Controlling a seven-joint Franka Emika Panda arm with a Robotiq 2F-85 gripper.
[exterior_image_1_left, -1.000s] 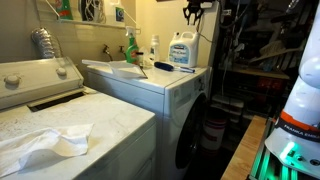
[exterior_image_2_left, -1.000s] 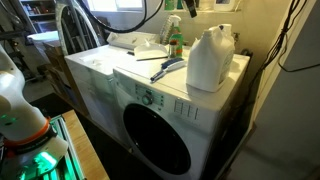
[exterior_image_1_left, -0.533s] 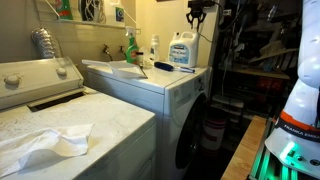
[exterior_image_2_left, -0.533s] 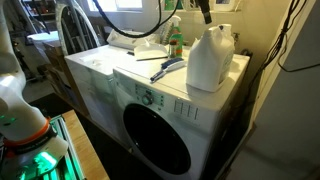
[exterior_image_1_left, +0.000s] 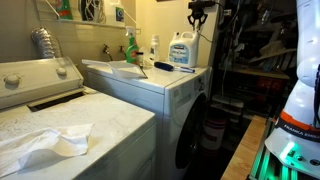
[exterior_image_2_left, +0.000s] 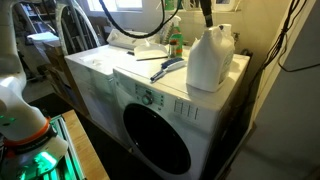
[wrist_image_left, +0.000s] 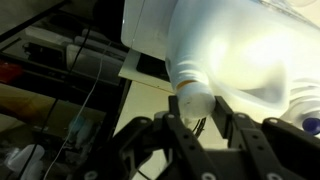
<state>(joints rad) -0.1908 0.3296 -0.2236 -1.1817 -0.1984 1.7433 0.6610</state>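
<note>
A white detergent jug (exterior_image_1_left: 181, 50) (exterior_image_2_left: 210, 58) with a blue label stands upright at the corner of the front-loading machine's top (exterior_image_2_left: 150, 80). My gripper (exterior_image_1_left: 198, 14) (exterior_image_2_left: 207, 12) hangs just above and beside its top. In the wrist view the jug (wrist_image_left: 245, 45) fills the upper right. Its rounded cap (wrist_image_left: 190, 92) shows between the two dark fingers of the gripper (wrist_image_left: 197, 103). The jaws stand part-way apart on either side of the cap, and I cannot see that they touch it. The jug stays still.
A green spray bottle (exterior_image_1_left: 130, 47) (exterior_image_2_left: 175, 42) and a dark brush (exterior_image_1_left: 165, 67) (exterior_image_2_left: 168, 68) share the machine top. A crumpled white cloth (exterior_image_1_left: 45, 145) lies on the nearer top-loader. Dark shelving (exterior_image_1_left: 255, 70) stands past the machine. The robot base (exterior_image_1_left: 295, 120) (exterior_image_2_left: 20, 110) glows green below.
The gripper has drifted sideways and slightly down toward the jug's top. The jaw gap looks the same. Nothing on the machine has moved.
</note>
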